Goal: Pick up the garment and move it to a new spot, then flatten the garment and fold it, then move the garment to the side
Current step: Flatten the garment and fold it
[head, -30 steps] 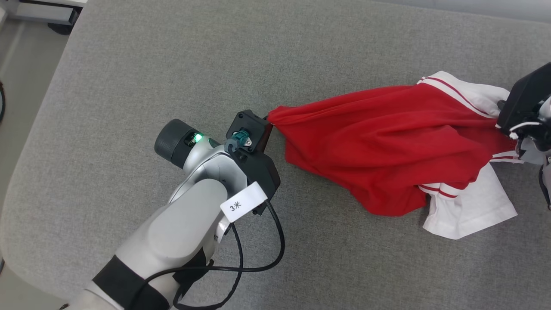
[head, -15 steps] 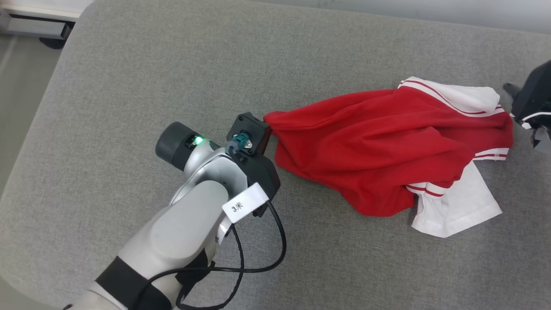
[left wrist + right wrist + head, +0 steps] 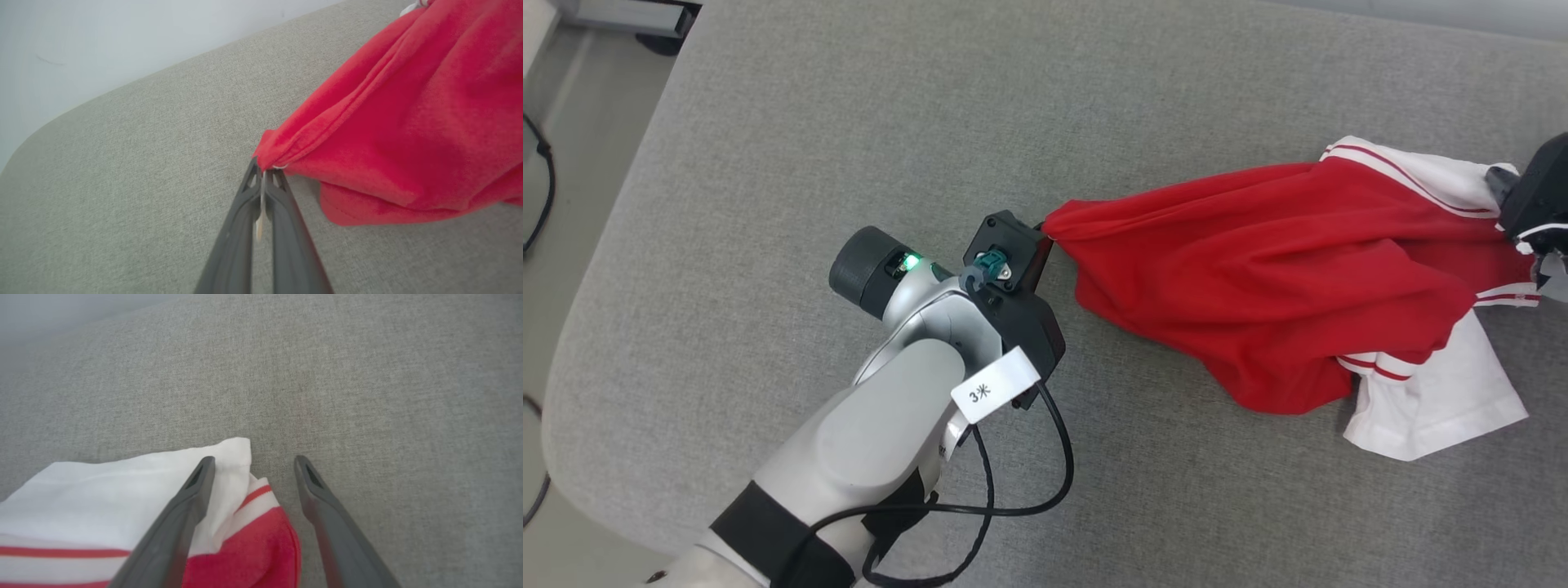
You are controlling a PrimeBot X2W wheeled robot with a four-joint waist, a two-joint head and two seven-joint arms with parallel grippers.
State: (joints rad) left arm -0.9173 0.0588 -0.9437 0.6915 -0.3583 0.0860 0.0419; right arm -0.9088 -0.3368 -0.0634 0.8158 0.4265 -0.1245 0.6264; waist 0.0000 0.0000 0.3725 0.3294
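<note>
The garment (image 3: pixel 1258 286) is a red shirt with white, red-striped sleeves, bunched and stretched across the grey surface at the right. My left gripper (image 3: pixel 1044 235) is shut on its red left corner; in the left wrist view the fingers (image 3: pixel 263 173) pinch that corner while the red cloth (image 3: pixel 408 122) trails away to the right. My right gripper (image 3: pixel 1499 175) is at the garment's far right end. In the right wrist view it (image 3: pixel 253 461) stands open, with the white sleeve edge (image 3: pixel 122 486) lying under and between its fingers, not pinched.
The grey fabric surface (image 3: pixel 931 122) stretches wide to the left and behind the garment. Its rounded edge (image 3: pixel 572 343) runs down the left, with floor and cables (image 3: pixel 539 188) beyond. A black cable (image 3: pixel 1045 482) loops off my left forearm.
My right gripper has opened and let go of the garment's white end. The left gripper keeps its hold on the red corner. The head view itself has shifted slightly.
</note>
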